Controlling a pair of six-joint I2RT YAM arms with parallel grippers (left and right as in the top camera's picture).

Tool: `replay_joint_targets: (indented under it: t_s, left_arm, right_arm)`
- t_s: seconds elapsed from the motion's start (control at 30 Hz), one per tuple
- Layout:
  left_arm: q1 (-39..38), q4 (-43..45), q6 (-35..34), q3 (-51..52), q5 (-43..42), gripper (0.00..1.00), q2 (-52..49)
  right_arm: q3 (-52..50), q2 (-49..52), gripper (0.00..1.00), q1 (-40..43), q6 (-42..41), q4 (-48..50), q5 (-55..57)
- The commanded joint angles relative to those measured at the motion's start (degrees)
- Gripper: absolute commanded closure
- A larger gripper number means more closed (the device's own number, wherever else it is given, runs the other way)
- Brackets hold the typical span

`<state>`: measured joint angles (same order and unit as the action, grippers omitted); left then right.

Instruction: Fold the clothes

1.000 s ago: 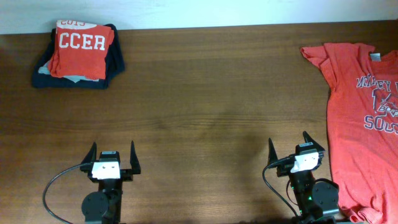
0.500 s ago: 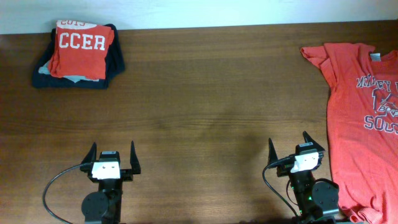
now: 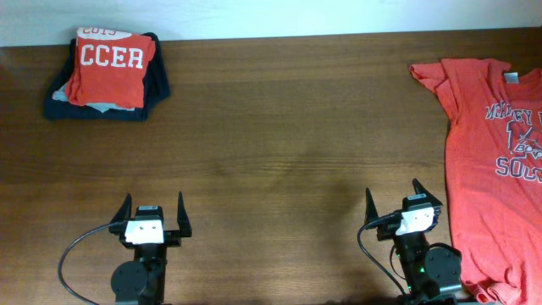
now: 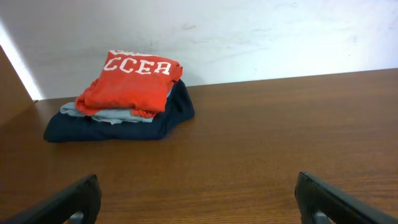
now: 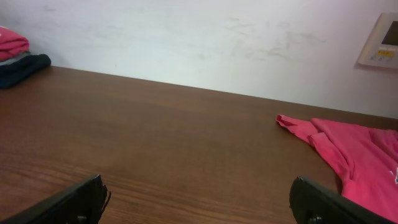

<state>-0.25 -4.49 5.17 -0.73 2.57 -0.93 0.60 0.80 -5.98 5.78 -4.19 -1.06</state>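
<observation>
Bench [image 3: 279, 127] of dark wood, seen from above and from both wrists. We find the left arm [image 3: 141, 230] and the right arm [image 3: 413, 222] at the near edge, well apart from each other. The left jaws stand wide open and hold nothing. In the left wrist view only the 2 dark fingers [image 4: 65, 202] show, at the lower corners, with bare wood between them. The right jaws are likewise spread wide and empty, their fingers [image 5: 68, 202] framing bare bench.

The orange-red T-shirt [image 3: 495, 169] lies spread flat at the right end of the bench, print side up. Its collar points toward the far edge and its hem toward the near edge, just beside the base of the right arm. We note its white neck tag [image 3: 511, 78] and 1 short sleeve [image 3: 428, 74] pointing left; the other side runs past the right border of the overhead view. Neither pair of jaws touches the T-shirt. In the right wrist view the sleeve appears at the right, lying on the bench.

At the far left corner sits a stack of 3 folded garments, close to the white wall [image 4: 261, 37]. A red shirt lettered "CCER" [image 3: 110, 68] lies on top, a pale grey-blue layer [image 4: 115, 114] beneath it, and a dark navy garment [image 3: 157, 80] at the bottom.
</observation>
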Motion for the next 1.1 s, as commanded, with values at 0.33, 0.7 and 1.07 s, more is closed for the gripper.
replay_joint_targets:
  t_s: [0.33, 0.7, 1.07]
  left_arm:
    - [-0.2, -0.1, 0.9, 0.2, -0.2, 0.01, 0.5]
    - [-0.2, -0.1, 0.9, 0.2, -0.2, 0.01, 0.5]
    - [-0.2, -0.1, 0.9, 0.2, -0.2, 0.01, 0.5]
  right_arm:
    - [-0.3, -0.4, 0.01, 0.4, -0.3, -0.3, 0.3]
    - [-0.3, -0.4, 0.01, 0.4, -0.3, -0.4, 2.2]
    - [3.0, -0.4, 0.01, 0.4, -5.4, -0.4, 1.1]
